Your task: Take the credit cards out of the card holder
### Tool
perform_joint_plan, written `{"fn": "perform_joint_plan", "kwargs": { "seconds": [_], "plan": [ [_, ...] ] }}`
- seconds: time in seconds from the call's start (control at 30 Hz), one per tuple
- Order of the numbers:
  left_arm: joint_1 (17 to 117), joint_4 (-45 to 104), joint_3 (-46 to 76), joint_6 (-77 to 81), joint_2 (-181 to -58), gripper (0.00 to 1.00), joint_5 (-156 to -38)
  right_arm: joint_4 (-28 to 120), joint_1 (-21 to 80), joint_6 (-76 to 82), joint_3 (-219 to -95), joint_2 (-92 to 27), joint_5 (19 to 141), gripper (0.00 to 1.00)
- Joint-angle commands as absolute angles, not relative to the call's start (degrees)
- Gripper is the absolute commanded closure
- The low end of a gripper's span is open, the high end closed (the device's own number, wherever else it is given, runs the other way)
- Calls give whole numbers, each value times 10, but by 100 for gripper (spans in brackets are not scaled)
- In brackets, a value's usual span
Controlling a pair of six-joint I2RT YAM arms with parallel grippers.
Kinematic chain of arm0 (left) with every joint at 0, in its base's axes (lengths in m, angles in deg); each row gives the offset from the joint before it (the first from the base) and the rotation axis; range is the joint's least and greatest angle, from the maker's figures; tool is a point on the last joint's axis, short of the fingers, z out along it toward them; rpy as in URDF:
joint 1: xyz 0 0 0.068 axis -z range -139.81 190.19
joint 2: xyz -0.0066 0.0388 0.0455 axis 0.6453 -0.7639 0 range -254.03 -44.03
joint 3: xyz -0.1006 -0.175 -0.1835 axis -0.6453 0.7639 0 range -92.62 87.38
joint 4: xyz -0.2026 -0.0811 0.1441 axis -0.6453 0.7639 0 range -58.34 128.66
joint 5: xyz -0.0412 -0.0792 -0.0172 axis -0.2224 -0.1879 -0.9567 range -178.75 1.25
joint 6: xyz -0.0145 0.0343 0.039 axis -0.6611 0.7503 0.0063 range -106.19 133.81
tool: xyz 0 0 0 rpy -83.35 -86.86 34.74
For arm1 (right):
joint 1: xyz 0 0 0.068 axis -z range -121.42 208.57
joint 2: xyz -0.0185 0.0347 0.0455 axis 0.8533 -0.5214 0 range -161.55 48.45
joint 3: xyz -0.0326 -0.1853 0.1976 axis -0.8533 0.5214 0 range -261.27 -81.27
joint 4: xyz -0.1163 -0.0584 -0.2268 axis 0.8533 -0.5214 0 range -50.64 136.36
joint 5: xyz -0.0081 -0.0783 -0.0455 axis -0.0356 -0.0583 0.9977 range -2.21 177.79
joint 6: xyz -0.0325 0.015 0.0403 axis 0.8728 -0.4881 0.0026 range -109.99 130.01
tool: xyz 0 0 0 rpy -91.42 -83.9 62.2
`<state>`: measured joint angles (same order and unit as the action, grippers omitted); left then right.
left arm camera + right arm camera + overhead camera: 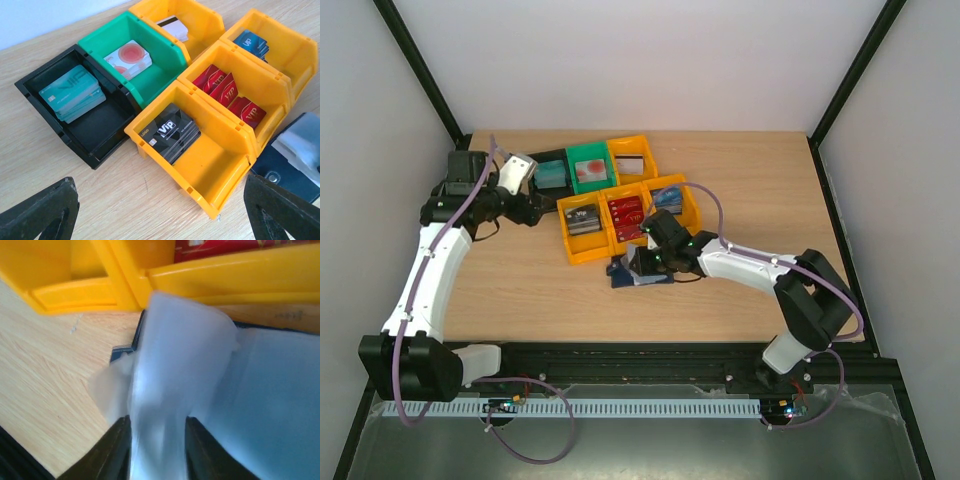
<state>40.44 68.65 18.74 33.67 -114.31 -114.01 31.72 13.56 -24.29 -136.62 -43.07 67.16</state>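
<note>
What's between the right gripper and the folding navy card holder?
Nothing visible. The right gripper is at the folding navy card holder, whose pale grey-blue inner flap sits between its fingers; blur hides whether it is pinched. The yellow plastic bins lie beyond it, not in between.

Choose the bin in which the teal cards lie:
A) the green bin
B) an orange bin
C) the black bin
C: in the left wrist view the teal cards lie in a stack on the floor of the black bin, to the left of the green one.
</note>
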Motion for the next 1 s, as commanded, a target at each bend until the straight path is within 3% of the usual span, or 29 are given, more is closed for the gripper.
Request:
{"fn": "perform_joint_plan", "kwargs": {
  "seconds": [0.0,0.17,0.2,0.23,0.37,0.53,0.7,0.83,0.97],
  "plan": [
    [394,675,207,332,-1146,8,-1138,330,135,-249,-1364,-431,669,61],
    [368,654,217,324,-1155,7,-1134,306,146,-214,-1390,-377,682,30],
    [359,647,219,320,-1157,6,-1134,301,156,-206,-1395,-362,682,20],
    [348,635,223,317,-1159,5,-1134,297,174,-197,-1397,-348,683,1],
    [294,544,270,282,-1176,1,-1093,304,295,-153,-1387,-267,713,1],
    [228,367,333,126,-1225,1,-964,457,502,-151,-1294,-143,785,1],
    [269,135,490,76,-1198,1,-830,723,523,-39,-1109,-64,1008,1],
    [317,-27,604,87,-1172,1,-809,921,524,12,-974,-57,1019,1],
    [324,-142,686,71,-1185,1,-853,1015,523,16,-909,-101,1042,1]
  ]
}}
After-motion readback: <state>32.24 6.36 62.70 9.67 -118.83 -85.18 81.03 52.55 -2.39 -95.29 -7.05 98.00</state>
